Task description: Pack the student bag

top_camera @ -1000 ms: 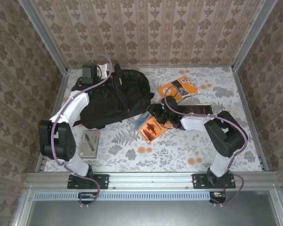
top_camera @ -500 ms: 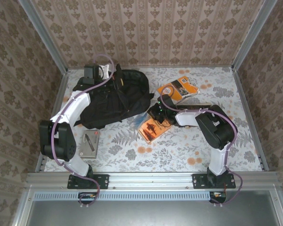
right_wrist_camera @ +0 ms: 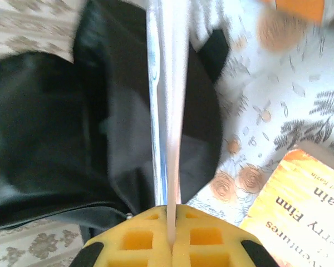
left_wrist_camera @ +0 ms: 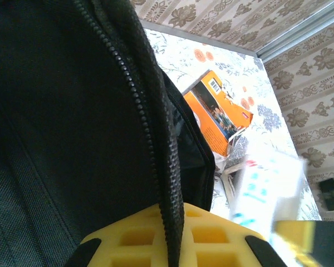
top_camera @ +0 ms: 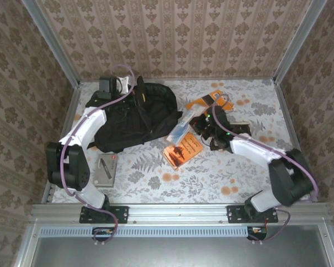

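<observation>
The student bag [top_camera: 134, 114] is a large black backpack lying at the back left of the table. My left gripper [top_camera: 128, 87] is at its top, shut on the bag's zipper edge [left_wrist_camera: 156, 128], which runs up between the yellow fingers [left_wrist_camera: 222, 236]. My right gripper [top_camera: 199, 123] is shut on a thin white packet with blue print [top_camera: 179, 127] and holds it in the air just right of the bag. In the right wrist view the packet [right_wrist_camera: 168, 100] stands edge-on between the pads [right_wrist_camera: 209, 236], with the bag [right_wrist_camera: 72, 122] behind it. The same packet [left_wrist_camera: 264, 192] is blurred in the left wrist view.
An orange book [top_camera: 183, 149] lies on the table below the right gripper, and its cover [right_wrist_camera: 303, 206] shows in the right wrist view. A second orange book [top_camera: 203, 103] lies further back. A grey flat case [top_camera: 106, 168] sits front left. Wallpapered walls close in three sides.
The right gripper has shut on the white packet and lifted it off the table. Its arm has swung out to the right. The left arm and the bag have stayed put.
</observation>
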Robot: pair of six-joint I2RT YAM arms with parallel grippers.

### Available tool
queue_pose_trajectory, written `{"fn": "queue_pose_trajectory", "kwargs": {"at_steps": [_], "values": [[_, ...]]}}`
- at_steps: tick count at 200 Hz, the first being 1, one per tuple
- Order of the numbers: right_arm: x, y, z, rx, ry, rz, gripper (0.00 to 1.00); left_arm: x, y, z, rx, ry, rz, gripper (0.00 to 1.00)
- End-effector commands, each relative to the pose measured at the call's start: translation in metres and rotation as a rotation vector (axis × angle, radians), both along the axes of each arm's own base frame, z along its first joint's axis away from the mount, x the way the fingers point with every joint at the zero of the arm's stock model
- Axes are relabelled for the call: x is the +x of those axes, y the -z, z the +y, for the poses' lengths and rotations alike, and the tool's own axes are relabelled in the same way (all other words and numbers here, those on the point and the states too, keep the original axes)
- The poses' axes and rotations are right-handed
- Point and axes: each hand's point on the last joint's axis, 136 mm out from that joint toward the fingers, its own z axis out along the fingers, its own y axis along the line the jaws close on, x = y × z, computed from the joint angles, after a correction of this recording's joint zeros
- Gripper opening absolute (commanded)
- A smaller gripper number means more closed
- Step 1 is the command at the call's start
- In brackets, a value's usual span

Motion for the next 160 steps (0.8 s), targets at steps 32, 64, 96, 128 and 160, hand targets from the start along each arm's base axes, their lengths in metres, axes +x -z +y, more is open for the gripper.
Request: {"fn": "queue_pose_trajectory", "kwargs": {"at_steps": [32,64,96,128,160], "values": [[0.001,-0.103,-0.016,-0.211,-0.099,-0.287,0.00,-0.013,-0.060,-0.023,-0.018,0.124,-0.088,0.00],[0.022,-0.139,0.000,-0.230,-0.154,-0.387,0.00,-0.032,-0.069,-0.048,0.100,0.194,-0.138,0.00],[0.053,-0.139,0.011,-0.248,-0.155,-0.388,0.00,-0.046,-0.068,-0.063,0.095,0.272,-0.121,0.00],[0.081,-0.100,0.023,-0.189,-0.117,-0.250,0.00,-0.051,-0.073,-0.060,0.092,0.287,-0.136,0.00],[0.094,-0.054,0.048,-0.012,-0.077,-0.094,0.00,-0.050,-0.085,-0.052,-0.009,0.274,-0.126,0.00]]}}
